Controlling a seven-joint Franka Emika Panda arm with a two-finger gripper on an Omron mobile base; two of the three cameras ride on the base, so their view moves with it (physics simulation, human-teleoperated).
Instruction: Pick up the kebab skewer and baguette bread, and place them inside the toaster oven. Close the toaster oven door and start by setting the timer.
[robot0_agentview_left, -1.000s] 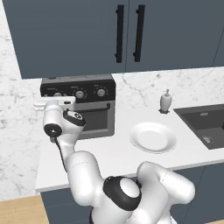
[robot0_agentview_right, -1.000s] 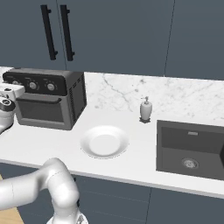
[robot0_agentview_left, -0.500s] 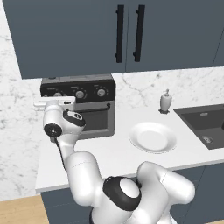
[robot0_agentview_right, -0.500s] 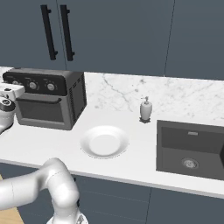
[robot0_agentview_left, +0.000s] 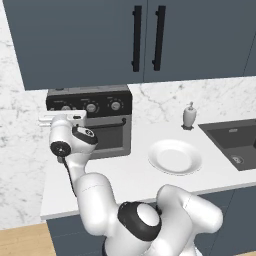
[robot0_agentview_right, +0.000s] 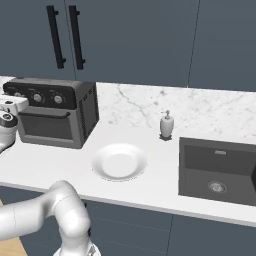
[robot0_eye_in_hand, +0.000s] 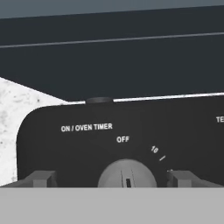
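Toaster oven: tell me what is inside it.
The toaster oven has its door shut, and the dark glass shows nothing inside. Any skewer or bread within is hidden.

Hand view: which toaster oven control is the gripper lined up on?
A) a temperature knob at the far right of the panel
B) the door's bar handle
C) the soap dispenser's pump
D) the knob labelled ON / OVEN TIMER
D: the silver timer knob sits centred between the open gripper fingertips, right below the printed ON / OVEN TIMER and OFF marks on the toaster oven panel.
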